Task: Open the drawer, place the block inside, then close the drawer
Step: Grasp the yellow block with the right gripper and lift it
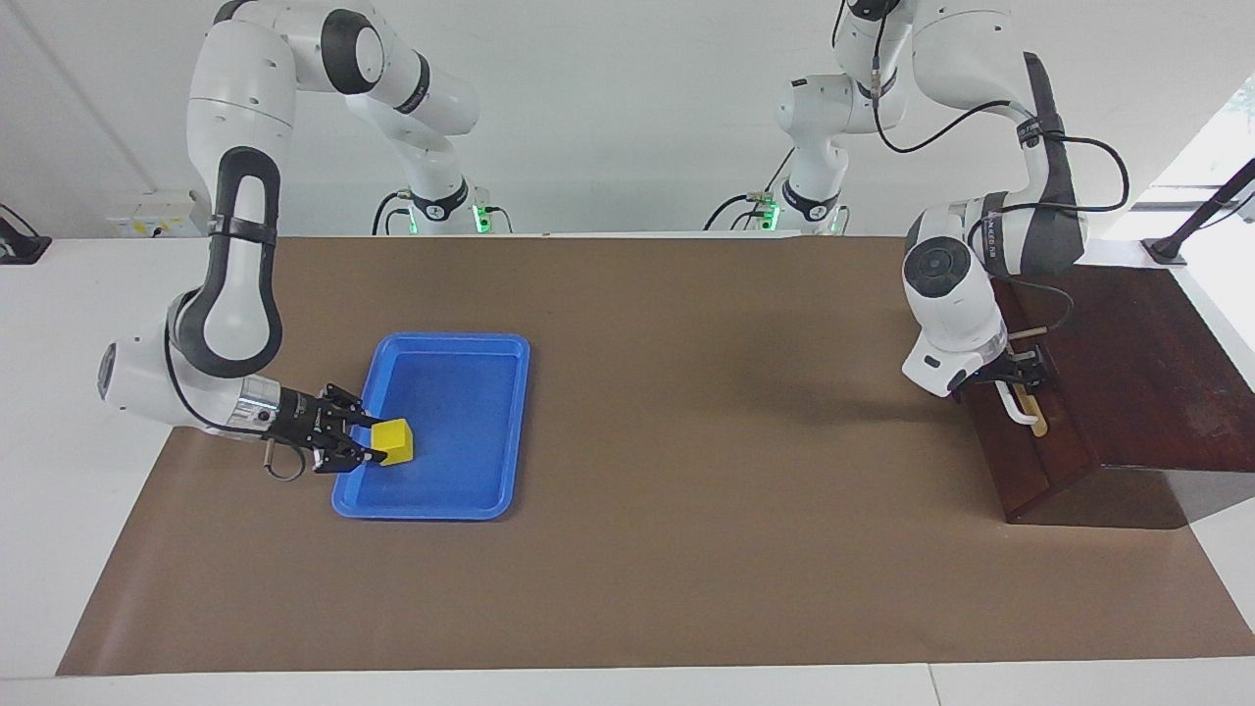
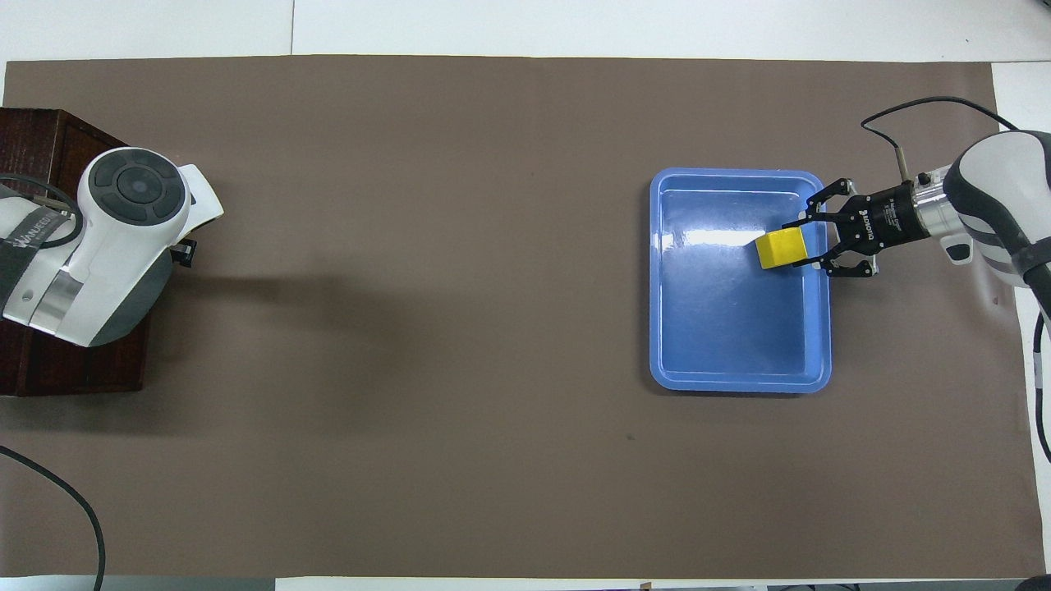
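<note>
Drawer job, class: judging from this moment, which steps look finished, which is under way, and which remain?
Done: nothing yet. The dark wooden drawer looks shut.

In hand: the right claw is shut on the yellow cube, which sits in the blue tray. The left claw is at the drawer's white bar handle, open.

Left: pull the drawer open, carry the cube across and put it in, push the drawer shut.
</note>
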